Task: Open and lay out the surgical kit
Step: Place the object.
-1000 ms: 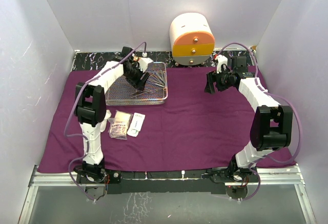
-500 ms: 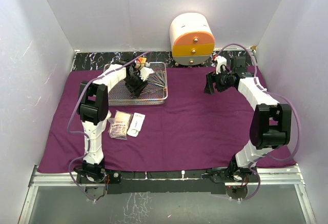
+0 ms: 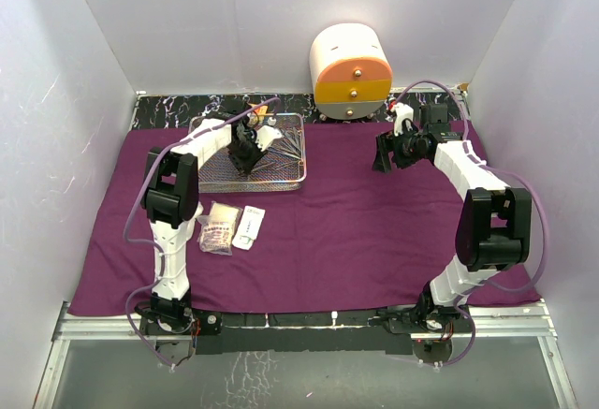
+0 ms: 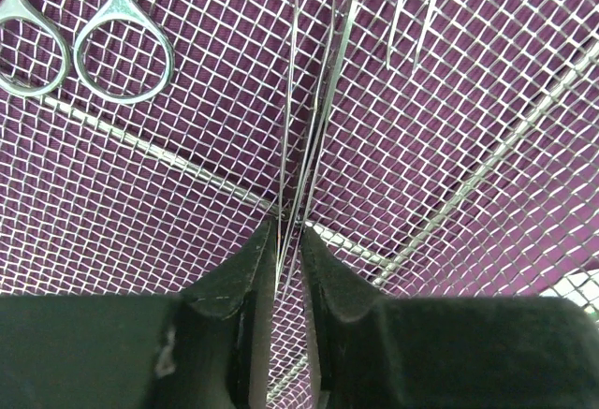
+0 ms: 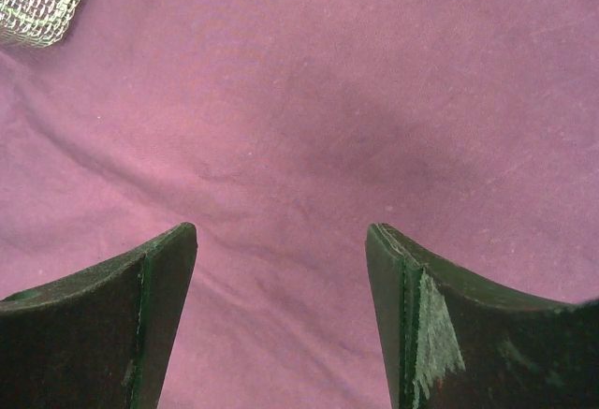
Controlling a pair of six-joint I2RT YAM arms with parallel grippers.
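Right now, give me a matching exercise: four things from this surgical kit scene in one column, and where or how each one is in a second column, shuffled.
1. tweezers
2. packets
3. cabinet
4. right fingers

A. spread apart over bare cloth
B. in the tray, between the left fingers
C. on the cloth, on the near side of the tray
D. at the back wall

Pairs: 1-B, 2-C, 3-D, 4-A

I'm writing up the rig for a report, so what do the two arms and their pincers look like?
Both the left arm and right arm have white links with black joints, each trailed by a lilac cable. The left pincer and right pincer have black, tapering fingers; one on the right shows pale scuffs.
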